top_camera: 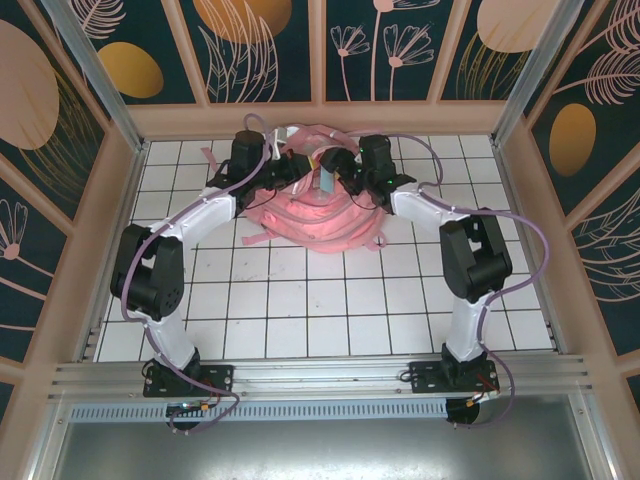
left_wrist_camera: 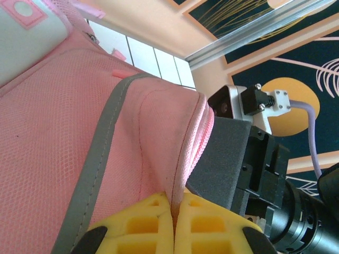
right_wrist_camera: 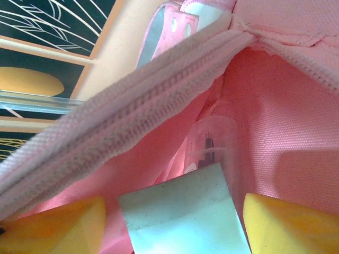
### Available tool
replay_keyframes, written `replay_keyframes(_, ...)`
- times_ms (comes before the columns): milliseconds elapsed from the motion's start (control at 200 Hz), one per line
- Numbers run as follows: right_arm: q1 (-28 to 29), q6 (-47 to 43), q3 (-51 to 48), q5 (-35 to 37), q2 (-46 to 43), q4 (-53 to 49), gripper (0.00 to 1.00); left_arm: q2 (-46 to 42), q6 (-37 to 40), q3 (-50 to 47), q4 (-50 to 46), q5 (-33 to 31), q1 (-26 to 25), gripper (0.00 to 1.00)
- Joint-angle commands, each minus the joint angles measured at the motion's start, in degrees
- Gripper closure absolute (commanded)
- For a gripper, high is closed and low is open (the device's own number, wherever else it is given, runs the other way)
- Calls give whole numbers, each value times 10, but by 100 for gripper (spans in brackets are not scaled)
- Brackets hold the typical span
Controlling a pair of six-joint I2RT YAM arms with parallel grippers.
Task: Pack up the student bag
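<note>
Currently: left gripper (left_wrist_camera: 174,225) fingers clamped on student bag (top_camera: 315,225) rim; right gripper (right_wrist_camera: 175,225) fingers apart around pale flat item (right_wrist_camera: 183,209) in bag's mouth; advisable to withdraw straight, clear of zipper (right_wrist_camera: 132,121).

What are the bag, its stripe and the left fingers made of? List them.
Bag: matte pink fabric, fine mesh weave visible. Stripe: smooth grey tape, possibly reflective. Left fingers: yellow, likely moulded plastic, with hollow pockets.
</note>
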Motion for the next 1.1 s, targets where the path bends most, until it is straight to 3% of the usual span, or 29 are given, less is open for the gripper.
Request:
replay_keyframes(0, -4, -15, -28, 16, -58, 18, 29, -34, -15, 7, 68, 21, 0, 100)
replay_keyframes(285, 1, -104, -51, 72, -118, -89, 35, -25, -29, 7, 85, 29, 0, 100)
replay_keyframes(455, 17, -127, -78, 71, -128, -72, 68, -28, -31, 7, 86, 29, 0, 100)
replay_keyframes(600, 23, -115, -55, 39, -73, -16, 84, -36, -44, 1, 97, 36, 0, 100)
replay_keyframes(771, 35, -111, 32, -11, 27, -7, 87, -43, -45, -8, 98, 32, -3, 100)
replay_keyframes(876, 45, -130, 88, -10, 65, -55, 89, -38, -53, -15, 106, 34, -4, 100)
replay_keyframes(1096, 52, -159, 25, 71, -22, -93, 83, -34, -53, -10, 109, 32, -4, 100)
